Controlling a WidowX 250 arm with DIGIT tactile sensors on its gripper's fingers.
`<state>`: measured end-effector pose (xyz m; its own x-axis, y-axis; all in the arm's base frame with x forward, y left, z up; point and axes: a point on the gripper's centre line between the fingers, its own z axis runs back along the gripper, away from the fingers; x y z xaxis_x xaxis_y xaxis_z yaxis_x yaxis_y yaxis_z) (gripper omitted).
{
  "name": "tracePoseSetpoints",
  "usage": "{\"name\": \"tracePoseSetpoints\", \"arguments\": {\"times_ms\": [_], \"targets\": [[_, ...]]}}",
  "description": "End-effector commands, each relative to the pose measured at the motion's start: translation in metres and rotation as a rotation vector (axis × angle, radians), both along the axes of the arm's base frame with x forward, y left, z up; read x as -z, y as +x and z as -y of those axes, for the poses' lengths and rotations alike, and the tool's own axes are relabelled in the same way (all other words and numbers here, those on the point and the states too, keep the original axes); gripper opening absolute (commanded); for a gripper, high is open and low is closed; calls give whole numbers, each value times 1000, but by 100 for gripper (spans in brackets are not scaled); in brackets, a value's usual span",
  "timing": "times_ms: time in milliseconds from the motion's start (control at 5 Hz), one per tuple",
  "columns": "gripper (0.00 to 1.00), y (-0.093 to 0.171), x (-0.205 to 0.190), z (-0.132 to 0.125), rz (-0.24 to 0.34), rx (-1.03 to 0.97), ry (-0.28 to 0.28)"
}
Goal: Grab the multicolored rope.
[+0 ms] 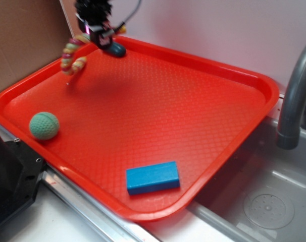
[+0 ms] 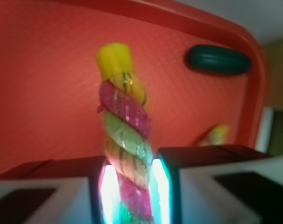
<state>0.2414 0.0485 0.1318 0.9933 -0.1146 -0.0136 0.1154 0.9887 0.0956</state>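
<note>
On my wrist feed the multicolored rope (image 2: 125, 140) filled the middle of the picture, its pink, yellow and green strands twisting up from between the gripper (image 2: 132, 196), whose two glowing pads (image 2: 160, 191) were pinched against it on either side. That close view settled the grip, which the exterior camera could not: there the gripper (image 1: 100, 34) was only a dark mass at the far left corner of the red tray (image 1: 254, 80), and I could see the rope (image 1: 72, 56) dangling from it in a loose curl, its lower end hanging clear above the tray floor with a faint shadow beneath. The exterior view gave me what the wrist camera missed, namely the rest of the tray's contents. A dark green oval object (image 1: 115, 49) lay on the tray floor just beside the gripper, toward the tray's far rim; the wrist feed showed it too (image 2: 218, 59), close under the rim. A green knitted ball (image 1: 44, 125) sat near the tray's left edge, well apart from the rope. A blue block (image 1: 152, 178) rested near the tray's front rim. Beyond the tray's right edge stood a grey faucet (image 1: 294, 96) above a sink (image 1: 269, 209).
</note>
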Motion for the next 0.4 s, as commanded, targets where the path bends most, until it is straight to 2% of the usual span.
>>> {"name": "tracePoseSetpoints", "arguments": {"times_ms": [0,200], "targets": [[0,-6,-69,46,87,-96,50],[0,-10,-83,58,108,-124,45]]}}
